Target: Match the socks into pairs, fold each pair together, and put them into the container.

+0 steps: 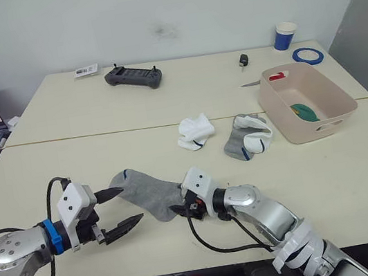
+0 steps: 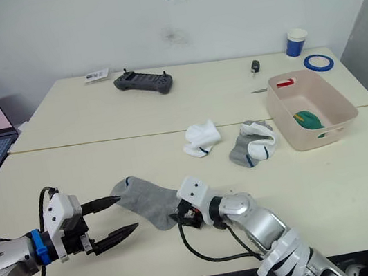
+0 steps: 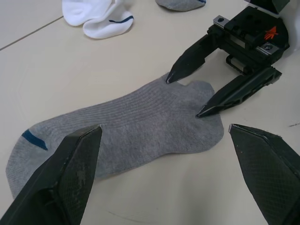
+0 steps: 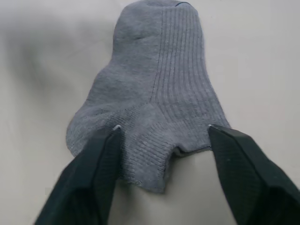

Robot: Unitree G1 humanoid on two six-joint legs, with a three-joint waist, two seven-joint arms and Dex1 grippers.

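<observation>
Grey sock lies flat between both grippers: right gripper partly open and closing, fingertips touching its cuff; left gripper open, empty.

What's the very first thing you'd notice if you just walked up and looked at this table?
A flat grey sock lies near the front edge of the table, with the left gripper open at one end and the right gripper open at the other. Farther back, a white sock sits bunched beside a grey-and-white sock bundle, and a pale pink bin on the right holds something green.
</observation>
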